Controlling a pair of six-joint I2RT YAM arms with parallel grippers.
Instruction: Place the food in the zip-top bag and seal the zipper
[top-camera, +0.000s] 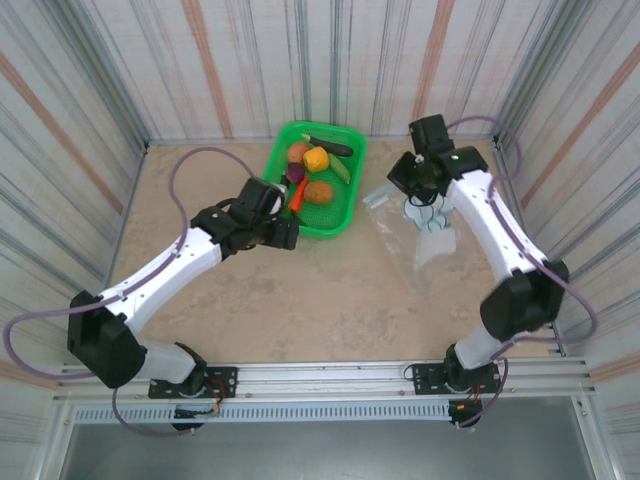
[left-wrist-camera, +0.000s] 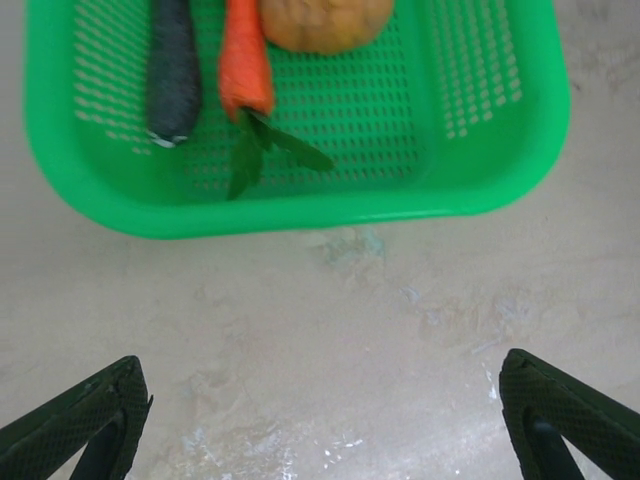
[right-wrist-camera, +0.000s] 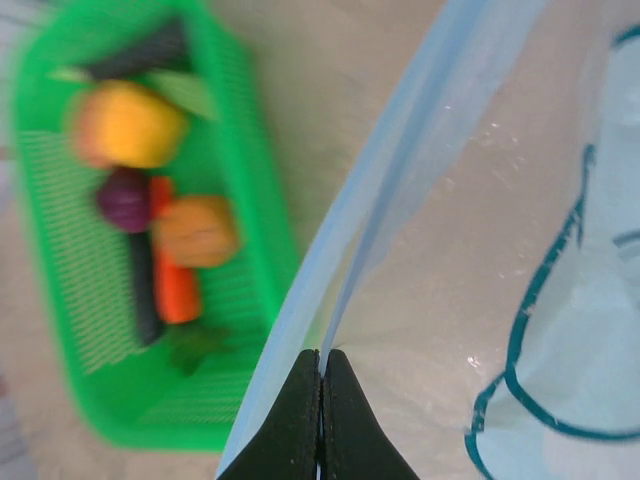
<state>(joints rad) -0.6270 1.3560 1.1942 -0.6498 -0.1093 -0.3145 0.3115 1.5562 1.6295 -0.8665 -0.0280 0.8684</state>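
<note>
The food lies in a green mesh basket: an orange carrot, a brown potato, a dark cucumber, a yellow-orange fruit and a purple onion. My left gripper hangs open over bare table just short of the basket's near rim, holding nothing. The clear zip-top bag lies right of the basket. My right gripper is shut on one lip of its mouth. The pale blue zipper strips stand slightly apart above the fingertips.
Striped walls close in the table on three sides. The basket sits at the back centre, with bare beige tabletop in front of it and between the arms. A metal rail runs along the near edge.
</note>
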